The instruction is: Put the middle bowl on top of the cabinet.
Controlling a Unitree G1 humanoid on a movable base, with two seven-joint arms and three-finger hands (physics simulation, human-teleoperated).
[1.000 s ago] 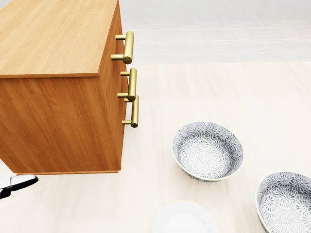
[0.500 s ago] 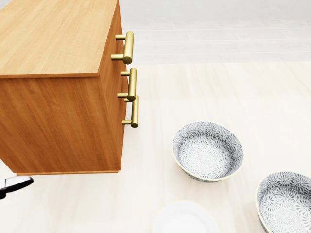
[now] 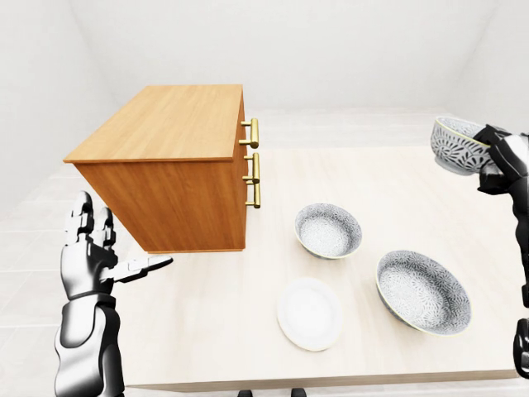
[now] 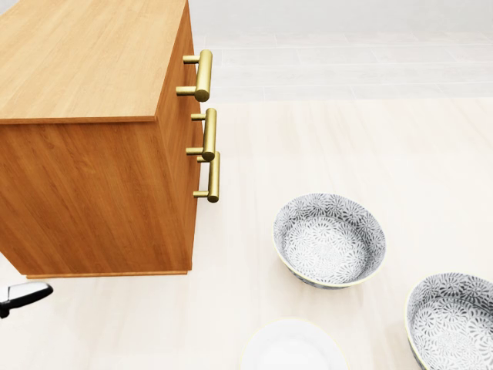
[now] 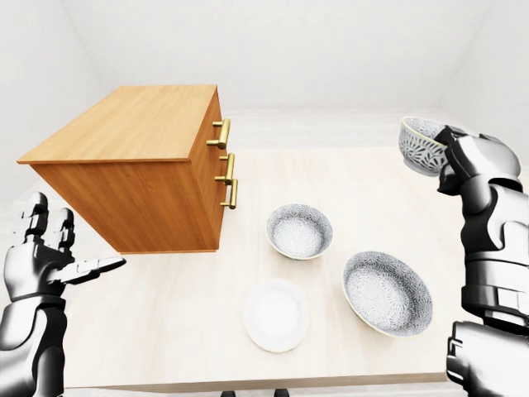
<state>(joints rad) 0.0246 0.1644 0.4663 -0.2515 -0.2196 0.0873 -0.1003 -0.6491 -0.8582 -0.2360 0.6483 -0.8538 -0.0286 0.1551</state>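
A grey-patterned bowl (image 3: 453, 145) hangs in the air at the right edge of the left-eye view, above the table. My right hand (image 3: 493, 159) is shut on its rim. The wooden cabinet (image 3: 165, 124) with brass handles (image 3: 252, 161) stands at the left, its flat top bare. A smaller patterned bowl (image 3: 329, 231) sits on the table just right of the cabinet. A wider patterned bowl (image 3: 422, 291) lies lower right. My left hand (image 3: 107, 248) is open at the lower left, beside the cabinet's near side, holding nothing. In the head view only one of its fingers (image 4: 23, 295) shows.
A white plate (image 3: 309, 313) lies on the pale table (image 3: 397, 190) below the smaller bowl. The table's near edge runs along the bottom of both eye views. White walls and a tiled floor lie beyond.
In the head view my left hand's finger has drifted slightly down and left. The cabinet, bowls and plate have not moved.
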